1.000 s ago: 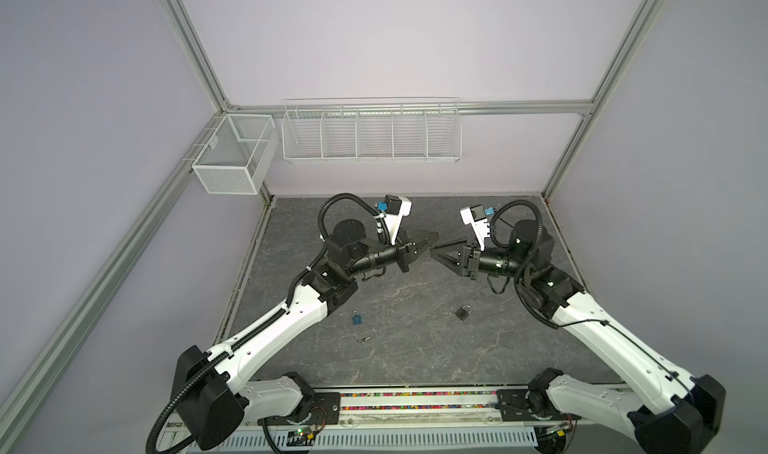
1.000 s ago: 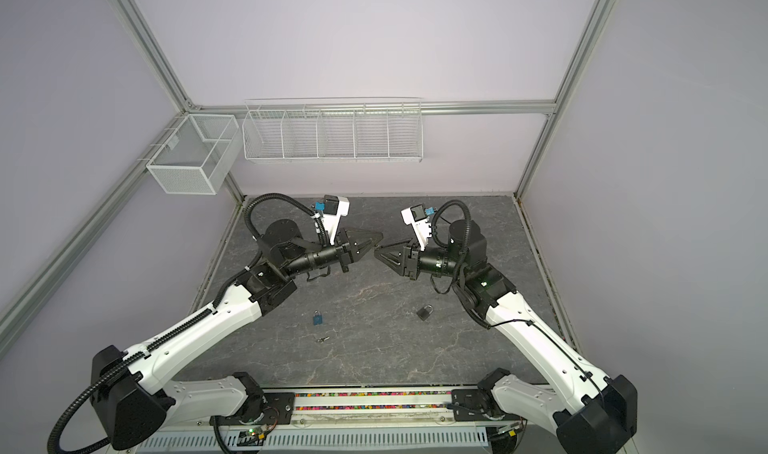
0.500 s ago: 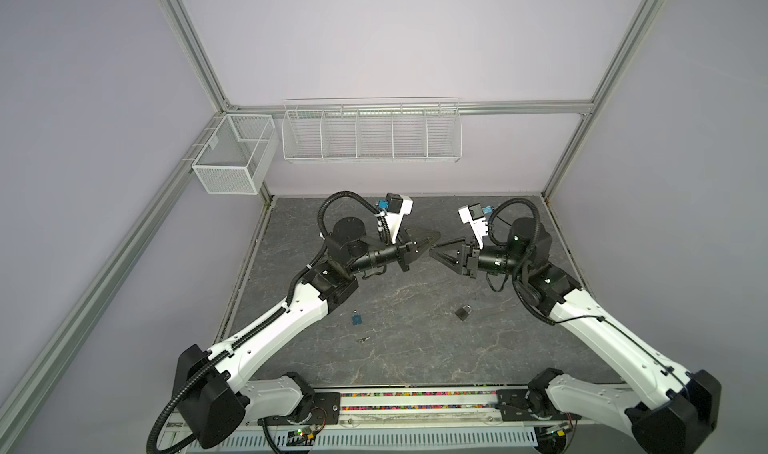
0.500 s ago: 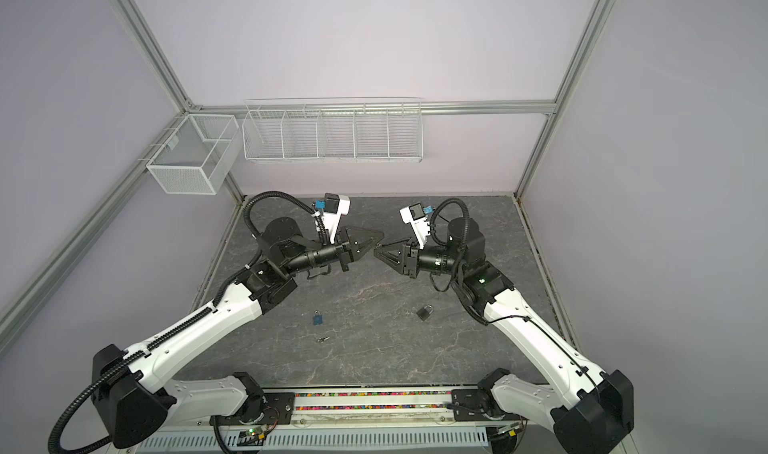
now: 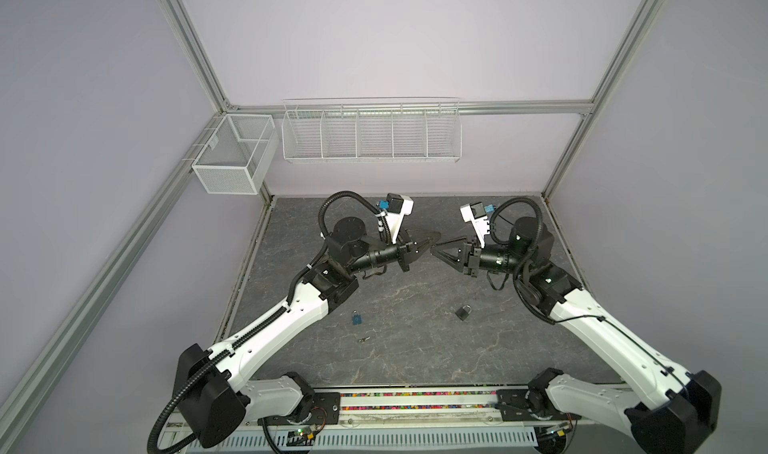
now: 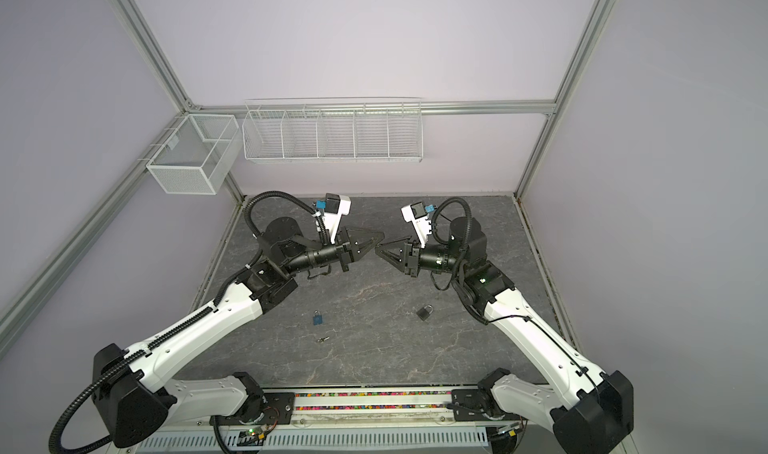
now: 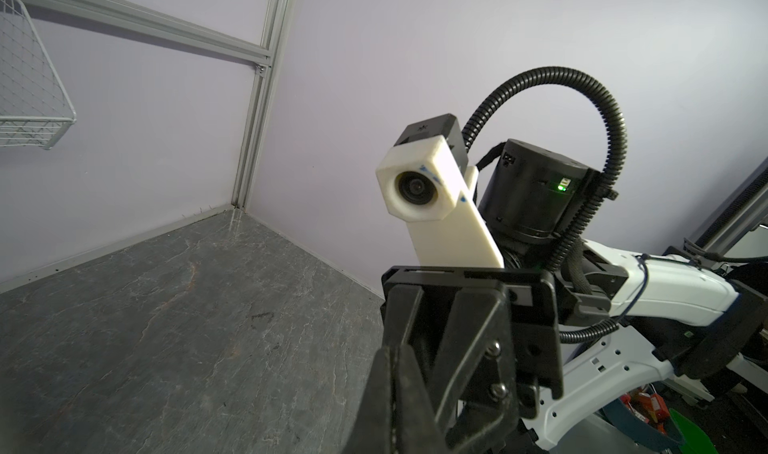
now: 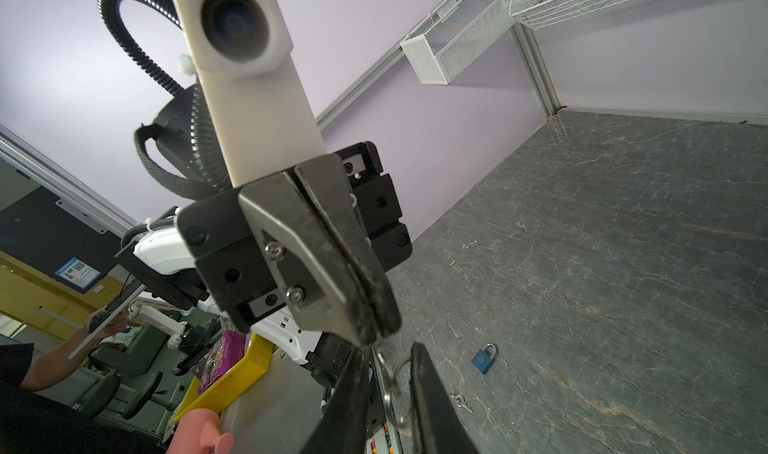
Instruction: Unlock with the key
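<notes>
Left fingers [image 8: 332, 265] pinched shut on the key ring [image 8: 386, 391], dangling where both arms meet mid-frame in both top views, off the counter [image 5: 415, 360] | right fingers [image 8: 432, 406] apart either side of the ring, not gripping afaict | tip: grab a key's flat head, not the loop, before left lets go | blue padlock [image 5: 356, 318] lower centre-left, black padlock [image 5: 463, 311] lower centre-right, both loose

Buried between the pressed-together fingers of the left gripper [image 8: 371, 339] in the right wrist view, the piece carrying the dangling key ring [image 8: 395, 385], with the right gripper [image 8: 387, 350] cropped by the frame edge just behind its parted fingertips. Too small in a top view to tell teeth or bow on the loose key [image 5: 364, 339] near the blue padlock [image 5: 356, 318]. At the bottom centre of the left wrist view, the meeting point of the dark fingers [image 7: 390, 389] of both grippers
</notes>
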